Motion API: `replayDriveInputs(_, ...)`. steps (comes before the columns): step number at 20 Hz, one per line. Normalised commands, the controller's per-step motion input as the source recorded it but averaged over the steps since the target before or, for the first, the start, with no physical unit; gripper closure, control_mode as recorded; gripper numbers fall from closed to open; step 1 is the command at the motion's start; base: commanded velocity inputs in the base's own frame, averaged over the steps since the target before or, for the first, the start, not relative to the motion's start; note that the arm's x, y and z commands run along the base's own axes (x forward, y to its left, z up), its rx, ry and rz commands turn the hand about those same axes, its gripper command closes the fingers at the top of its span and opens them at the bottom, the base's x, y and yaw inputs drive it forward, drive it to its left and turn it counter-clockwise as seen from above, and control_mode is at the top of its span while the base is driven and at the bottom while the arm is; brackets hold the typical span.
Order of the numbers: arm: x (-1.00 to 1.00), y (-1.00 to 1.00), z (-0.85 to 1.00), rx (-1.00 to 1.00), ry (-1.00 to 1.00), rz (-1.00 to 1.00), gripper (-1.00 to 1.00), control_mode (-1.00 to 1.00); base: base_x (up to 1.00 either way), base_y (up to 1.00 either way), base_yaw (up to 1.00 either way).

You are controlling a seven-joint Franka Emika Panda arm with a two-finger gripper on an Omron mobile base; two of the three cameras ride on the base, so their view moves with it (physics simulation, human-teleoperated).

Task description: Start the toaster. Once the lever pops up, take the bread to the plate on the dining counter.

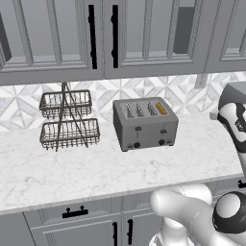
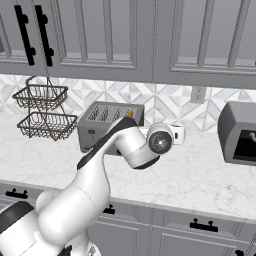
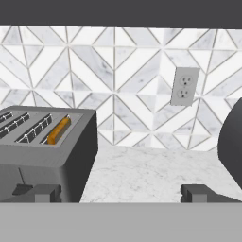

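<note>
The grey four-slot toaster [image 1: 144, 126] [image 2: 100, 127] [image 3: 42, 151] stands on the kitchen counter against the tiled wall. The bread [image 1: 161, 108] [image 2: 129, 114] [image 3: 58, 130] sits in its rightmost slot, with only the golden-orange crust showing. Two black levers and two knobs face forward on the toaster's front. My gripper [image 3: 121, 194] is open and empty. It hovers level with the toaster's right front corner and points at the backsplash. Its left fingertip [image 3: 47, 193] shows in front of the toaster's lower corner. The plate and the dining counter are out of view.
A two-tier wire basket [image 1: 67, 120] [image 2: 42, 112] stands left of the toaster. A dark boxy appliance [image 2: 240, 132] [image 3: 234, 146] sits to the right, just past a wall outlet [image 3: 184, 86]. Grey cabinets hang above. The white marble worktop [image 1: 120, 168] stretches in front.
</note>
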Motion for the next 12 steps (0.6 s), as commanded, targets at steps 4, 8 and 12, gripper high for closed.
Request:
replayDriveInputs(4,0.0,0.0,0.0,0.0,0.0,0.0,-1.0,-1.0,0.0,0.0,0.0)
replayDriveInputs(8,0.0,0.0,0.0,0.0,0.0,0.0,-1.0,-1.0,0.0,0.0,0.0)
replayDriveInputs(12,0.0,0.0,0.0,0.0,0.0,0.0,-1.0,-1.0,0.0,0.0,0.0)
